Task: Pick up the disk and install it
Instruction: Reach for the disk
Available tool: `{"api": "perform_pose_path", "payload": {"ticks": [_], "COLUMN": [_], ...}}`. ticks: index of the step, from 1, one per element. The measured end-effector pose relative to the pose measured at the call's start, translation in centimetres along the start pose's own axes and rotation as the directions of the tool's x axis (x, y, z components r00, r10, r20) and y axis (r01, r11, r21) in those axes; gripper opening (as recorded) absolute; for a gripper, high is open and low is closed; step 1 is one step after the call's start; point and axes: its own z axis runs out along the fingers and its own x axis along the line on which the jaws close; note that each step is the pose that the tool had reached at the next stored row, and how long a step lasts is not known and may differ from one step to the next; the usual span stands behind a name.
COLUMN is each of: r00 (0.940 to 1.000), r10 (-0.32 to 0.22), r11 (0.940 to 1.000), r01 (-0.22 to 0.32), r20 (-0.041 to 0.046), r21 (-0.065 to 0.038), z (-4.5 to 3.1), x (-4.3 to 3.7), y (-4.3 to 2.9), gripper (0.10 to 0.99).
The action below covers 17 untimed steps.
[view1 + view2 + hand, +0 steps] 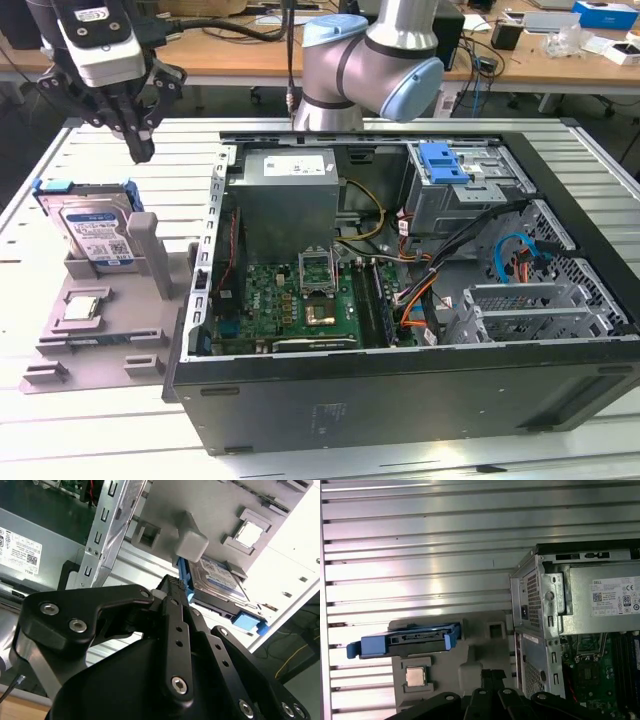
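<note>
Your pincer (141, 150) hangs above and a little beyond the disk (95, 228), at the exterior view's left, drawn narrow with its tips pressed together and nothing between them. It is clear of the disk. The disk stands on edge in a slot of the grey holder (110, 335), which lies on the slatted desk (90, 440). Its blue bracket (55, 187) frames the rim, and its label faces the near side. In the first wrist view you see the disk (410, 639) edge-on, with the pincer (491, 672) closed. A small square chip (80, 308) lies flat in the holder, nearer than the disk. The open computer case (400, 385) sits just beside the holder, at the exterior view's right.
</note>
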Motion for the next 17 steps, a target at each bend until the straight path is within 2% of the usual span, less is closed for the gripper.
{"api": "perform_pose_path", "payload": {"ticks": [17], "r00": [1.0], "r10": [0.0], "r11": [1.0], "r01": [0.0], "r20": [0.0], "r21": [0.0], "z": [-0.08], "x": [3.14], "y": [-0.24], "gripper": [0.106]}}
